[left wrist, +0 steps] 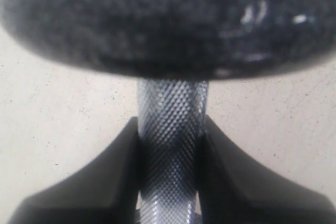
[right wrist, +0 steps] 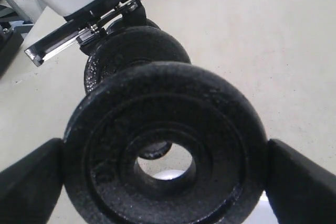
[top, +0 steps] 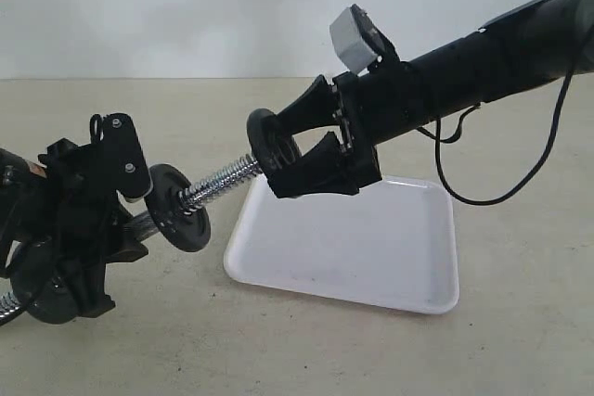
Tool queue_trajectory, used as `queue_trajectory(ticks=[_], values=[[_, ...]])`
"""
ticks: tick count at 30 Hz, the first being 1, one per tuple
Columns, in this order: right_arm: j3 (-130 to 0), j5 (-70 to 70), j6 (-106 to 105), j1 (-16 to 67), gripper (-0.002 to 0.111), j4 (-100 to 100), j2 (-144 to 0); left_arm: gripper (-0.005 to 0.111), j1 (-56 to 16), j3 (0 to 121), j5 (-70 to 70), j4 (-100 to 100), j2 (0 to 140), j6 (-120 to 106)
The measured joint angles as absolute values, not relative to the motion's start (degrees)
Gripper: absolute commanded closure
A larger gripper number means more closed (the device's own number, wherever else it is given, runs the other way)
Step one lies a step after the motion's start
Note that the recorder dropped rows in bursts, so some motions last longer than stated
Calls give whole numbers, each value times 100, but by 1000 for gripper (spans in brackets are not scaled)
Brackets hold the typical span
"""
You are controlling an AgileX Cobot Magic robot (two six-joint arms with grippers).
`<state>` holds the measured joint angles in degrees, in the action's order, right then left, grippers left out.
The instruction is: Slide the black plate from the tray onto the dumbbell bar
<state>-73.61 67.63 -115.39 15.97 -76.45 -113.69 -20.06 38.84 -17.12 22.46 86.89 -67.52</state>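
- The right hand (top: pixel 283 147) holds the small black round weight plate (right wrist: pixel 176 111) by its rim, fingers spread wide on either side. The plate is in the air, off the tray, right at the threaded tip of the short chrome dumbbell bar (top: pixel 219 180).
- The left hand (left wrist: pixel 170 150) is closed narrow on the bar's knurled grip and holds the bar tilted up toward the plate.
- Whether the tip has entered the central hole cannot be told. In the right wrist view much of the hole looks unfilled, so the likeliest fault is misalignment, with the hole's edge catching on the coarse thread and jamming.
- Pushing against such a jam could twist the bar in the left hand, or tip the plate, since it is only pinched at its edge.
- Released before it is properly on the thread, the plate would probably drop onto the tray below.
- A second black disc (top: pixel 181 220) already sits lower on the bar and should act as the stop.
- The shallow glossy white rectangular tray (top: pixel 371 248) lies flat on the pale table (top: pixel 520 340), well short of its far edge, with nothing visible in it.
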Motion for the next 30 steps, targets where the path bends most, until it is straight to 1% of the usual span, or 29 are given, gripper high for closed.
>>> queue_trajectory(ticks=[21, 30], values=[[-7361, 6717, -11513, 1705, 108, -7838, -11369, 102, -1987, 3884, -1723, 2201, 8689, -6752], [-7361, 6719, -11183, 1715, 108, -7656, -11369, 102, -1987, 3884, -1811, 2163, 8689, -6752]])
